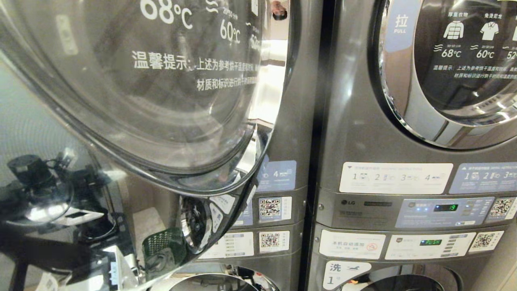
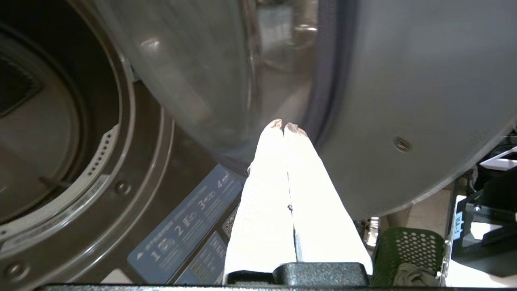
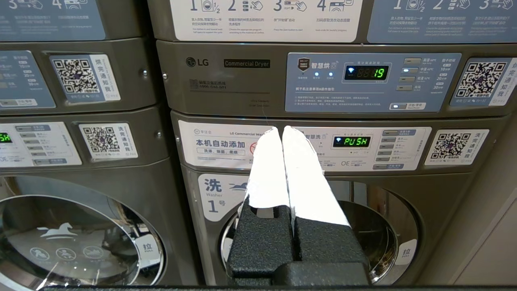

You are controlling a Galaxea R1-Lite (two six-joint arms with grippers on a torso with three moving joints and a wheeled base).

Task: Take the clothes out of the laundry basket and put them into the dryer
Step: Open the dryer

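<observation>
Dryer door swung open, both grippers empty

Dryer door point(image 1: 153, 93) is our landmark: left of it we see the drum opening point(image 2: 48, 121); at its edge the left gripper point(image 2: 284, 124), fingers together, empty; below it the green laundry basket point(image 2: 408, 250); far right, the right gripper point(image 3: 282, 130), closed, holding nothing

laundry basket point(image 2: 408, 250) edge-cut, dryer door point(image 1: 133, 81) cropped

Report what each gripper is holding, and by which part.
Nothing. The left gripper is shut and empty beside the open dryer door; the right gripper is shut and empty too.
</observation>
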